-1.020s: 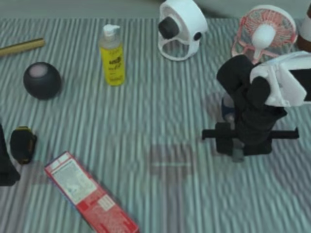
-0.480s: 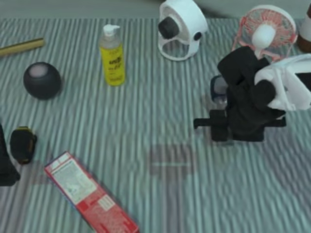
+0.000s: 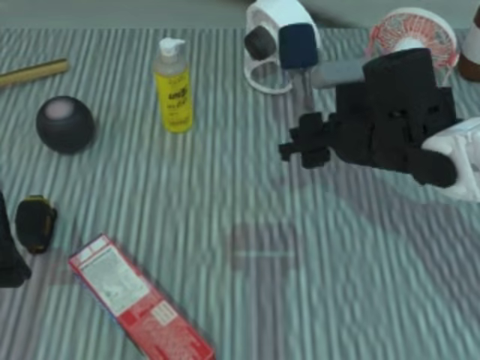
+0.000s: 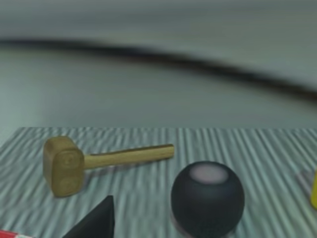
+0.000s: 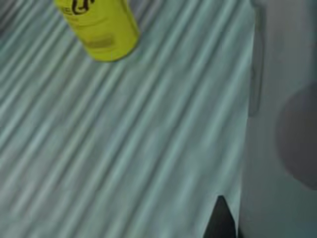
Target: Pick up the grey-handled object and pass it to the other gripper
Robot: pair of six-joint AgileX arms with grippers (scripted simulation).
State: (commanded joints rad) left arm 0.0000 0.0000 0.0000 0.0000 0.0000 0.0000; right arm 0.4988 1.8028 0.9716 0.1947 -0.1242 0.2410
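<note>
1. Left hand [image 3: 9,259] sits parked at the tabletop's left edge, near side. Only a bit of black shows, so I cannot tell if its fingers are apart or together.
2. Near objects: red-and-white carton [image 3: 139,304] lying flat near-left, small black-and-yellow item [image 3: 35,223] just beside the left hand. Both are well off the handover path, I'd judge.
3. Mid row: dark grey ball [image 3: 65,124] on the left, yellow bottle [image 3: 172,84] upright left of centre, striped tabletop [image 3: 247,255] bare in the middle.
4. Right hand [image 3: 311,142] is up over the right-centre, clamped on the grey-handled object [image 3: 319,64], handle across the fingers, navy head pointing to the far side. Looks lifted clear for the pass.
5. Far row: white fan [image 3: 262,45] directly behind the head, pink fan [image 3: 420,34] behind the arm, wooden mallet [image 4: 94,161] far left.
6. Risk: the bottle is the only tall thing between the two hands.
</note>
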